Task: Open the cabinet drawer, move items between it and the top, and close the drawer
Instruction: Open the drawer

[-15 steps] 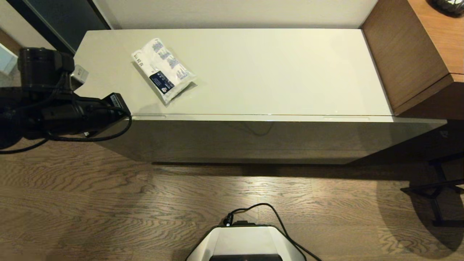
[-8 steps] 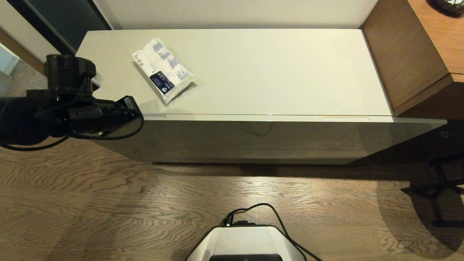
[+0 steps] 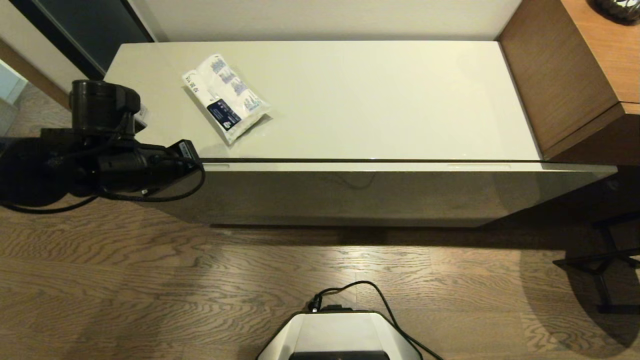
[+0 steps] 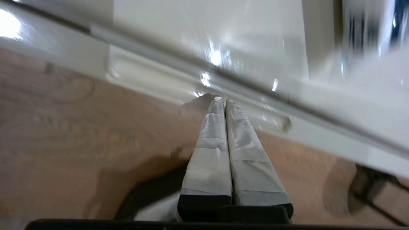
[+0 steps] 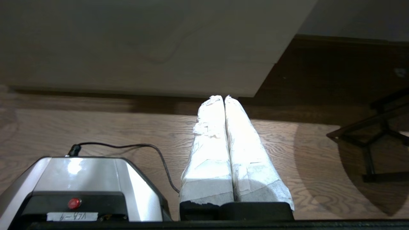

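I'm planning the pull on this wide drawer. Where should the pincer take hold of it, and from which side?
Take the cabinet drawer at its left recessed slot handle, coming from the front and hooking over the top front edge. The front face is smooth, and the slots look like the only purchase. The left pincer, shut, already has its tips there.

Floor (image 3: 150,280): wood-grain planks in mid-brown, with a pool of light in front of the cabinet and dark shadows at its foot. Wall (image 3: 325,20): plain pale surface behind the cabinet's far edge, meeting a dark panel (image 3: 85,30) by the far left corner. Brown wood-grain furniture (image 3: 565,80): taller unit against the cabinet's right end, a black metal stand (image 3: 607,265) on the floor near it.
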Controlling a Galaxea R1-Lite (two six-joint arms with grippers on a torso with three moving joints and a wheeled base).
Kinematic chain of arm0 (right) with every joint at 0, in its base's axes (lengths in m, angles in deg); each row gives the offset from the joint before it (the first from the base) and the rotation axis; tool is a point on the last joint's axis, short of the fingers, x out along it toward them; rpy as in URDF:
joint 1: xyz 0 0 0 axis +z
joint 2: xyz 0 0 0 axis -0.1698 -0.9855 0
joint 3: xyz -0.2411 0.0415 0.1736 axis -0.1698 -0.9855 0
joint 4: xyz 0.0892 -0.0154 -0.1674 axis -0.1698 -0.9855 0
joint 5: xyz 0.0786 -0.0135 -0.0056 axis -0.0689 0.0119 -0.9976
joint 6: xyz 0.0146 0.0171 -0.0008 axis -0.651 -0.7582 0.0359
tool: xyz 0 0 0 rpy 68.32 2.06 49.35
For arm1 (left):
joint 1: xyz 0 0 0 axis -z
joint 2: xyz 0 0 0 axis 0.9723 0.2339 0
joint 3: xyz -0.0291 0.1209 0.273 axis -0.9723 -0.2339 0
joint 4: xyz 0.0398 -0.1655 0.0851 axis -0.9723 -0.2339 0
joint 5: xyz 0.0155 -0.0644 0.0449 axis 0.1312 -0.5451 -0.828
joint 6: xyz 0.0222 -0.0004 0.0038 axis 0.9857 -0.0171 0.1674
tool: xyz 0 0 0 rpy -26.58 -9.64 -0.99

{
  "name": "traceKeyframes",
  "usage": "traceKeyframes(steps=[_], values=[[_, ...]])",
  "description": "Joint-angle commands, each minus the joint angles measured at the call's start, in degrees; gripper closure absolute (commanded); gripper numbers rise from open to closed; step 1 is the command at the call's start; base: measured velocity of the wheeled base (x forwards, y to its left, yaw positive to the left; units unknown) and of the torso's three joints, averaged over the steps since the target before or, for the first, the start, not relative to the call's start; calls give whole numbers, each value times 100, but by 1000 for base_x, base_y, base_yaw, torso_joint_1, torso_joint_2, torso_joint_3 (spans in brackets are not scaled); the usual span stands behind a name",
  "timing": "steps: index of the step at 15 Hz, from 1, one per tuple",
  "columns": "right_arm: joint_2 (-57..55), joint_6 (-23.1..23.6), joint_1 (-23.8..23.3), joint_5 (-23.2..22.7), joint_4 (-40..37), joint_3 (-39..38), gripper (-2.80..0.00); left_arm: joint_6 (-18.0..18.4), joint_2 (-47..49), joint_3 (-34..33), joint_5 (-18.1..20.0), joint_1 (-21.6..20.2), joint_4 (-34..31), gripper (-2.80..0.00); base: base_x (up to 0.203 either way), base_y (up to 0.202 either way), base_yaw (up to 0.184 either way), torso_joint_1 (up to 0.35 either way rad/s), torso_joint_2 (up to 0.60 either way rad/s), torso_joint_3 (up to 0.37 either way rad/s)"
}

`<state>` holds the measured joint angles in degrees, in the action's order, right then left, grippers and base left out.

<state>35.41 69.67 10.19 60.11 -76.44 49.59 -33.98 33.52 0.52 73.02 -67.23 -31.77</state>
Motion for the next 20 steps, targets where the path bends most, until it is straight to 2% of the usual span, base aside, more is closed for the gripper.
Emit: traceKeyframes(steps=[1,3,4,5,9,12,14,16,19,20], values=[[65,4,2,1,6,0,0,-37,-286,-352,12,88,-174,0,0,0,0,0,0,0],[65,4,2,1,6,0,0,-85,-990,-1439,45,215,-520,0,0,0,0,0,13,-5],[65,4,2,1,6,0,0,-112,-1243,-1755,60,277,-724,0,0,0,0,0,0,0],[65,4,2,1,6,0,0,-150,-1340,-1877,83,333,-905,0,0,0,0,0,0,0],[65,-4,2,1,6,0,0,-595,-2286,-2349,603,347,-2014,0,0,0,0,0,0,0],[65,4,2,1,6,0,0,-876,-2810,-1731,881,236,-1379,0,0,0,0,0,0,0],[65,4,2,1,6,0,0,-896,-2819,-1720,901,227,-1355,0,0,0,0,0,0,0],[65,4,2,1,6,0,0,-899,-2450,-1258,643,185,-1331,0,0,0,0,0,0,0],[65,4,2,1,6,0,0,-902,-873,357,195,125,-1292,0,0,0,0,0,0,0],[65,4,2,1,6,0,0,-903,-616,678,62,106,-1280,0,0,0,0,0,0,0]])
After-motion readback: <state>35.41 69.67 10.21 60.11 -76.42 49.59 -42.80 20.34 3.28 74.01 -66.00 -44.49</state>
